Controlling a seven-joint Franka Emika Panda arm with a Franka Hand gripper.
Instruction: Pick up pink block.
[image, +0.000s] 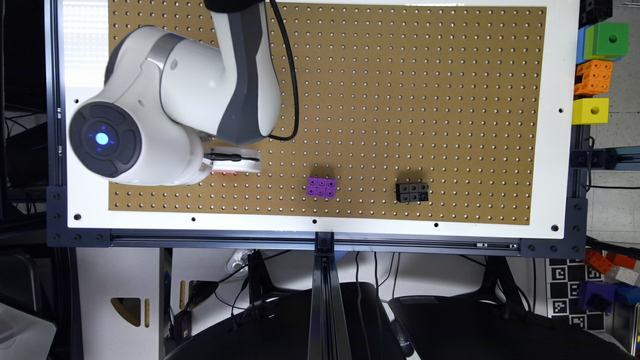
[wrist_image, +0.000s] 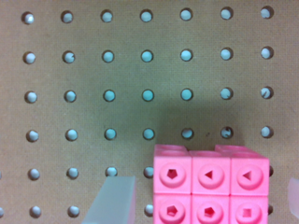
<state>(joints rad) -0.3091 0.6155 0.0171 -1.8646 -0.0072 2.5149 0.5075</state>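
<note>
Two translucent fingers (wrist_image: 114, 200) of the gripper (wrist_image: 205, 200) are seen spread wide beside the pink block (wrist_image: 210, 186) on the pegboard (wrist_image: 140, 70); in the exterior view, purple block (image: 321, 187) and black block (image: 412, 191) are shown.

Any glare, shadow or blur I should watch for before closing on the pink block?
Exterior view: bright glare on the white frame beside the arm; pink block barely peeks from under the claw. Wrist view: block sharp, a soft shadow on the pegboard above it, near finger blurred.
</note>
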